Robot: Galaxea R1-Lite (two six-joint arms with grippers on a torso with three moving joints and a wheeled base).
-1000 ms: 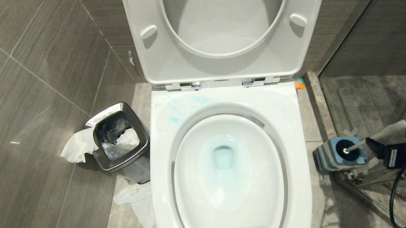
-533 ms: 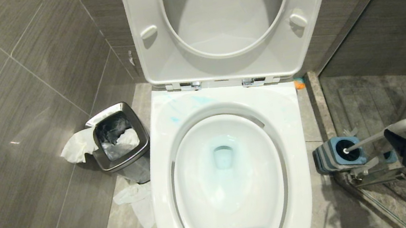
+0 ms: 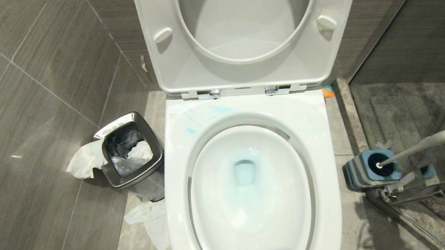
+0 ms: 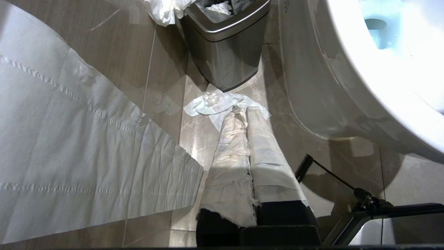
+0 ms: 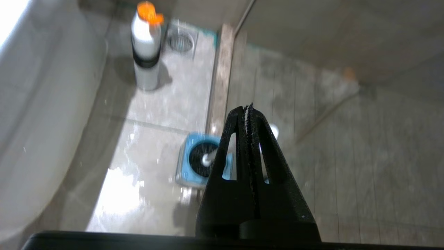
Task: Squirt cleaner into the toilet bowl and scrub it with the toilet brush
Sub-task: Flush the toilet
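Grey floor tiles surround the toilet bowl, tinted by cleaner. Right of it, the toilet brush stands in its blue holder, handle slanting up and rightward. Right gripper is pinched closed, empty, above the holder; left gripper closed near the floor.

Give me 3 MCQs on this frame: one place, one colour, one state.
1. Where does the slim white curved-handle toilet brush stand?
A. in the bowl
B. in the squat blue-and-grey square holder
C. in the bin

2. What tint has the water in the glossy white ceramic toilet bowl?
A. pale blue
B. yellow
C. brown

3. How is the right gripper?
A. open
B. shut on the brush
C. shut, empty

B: the handle rises from the holder.
A: pale blue cleaner shows at the drain.
C: the right wrist view shows pads pressed together, nothing between.
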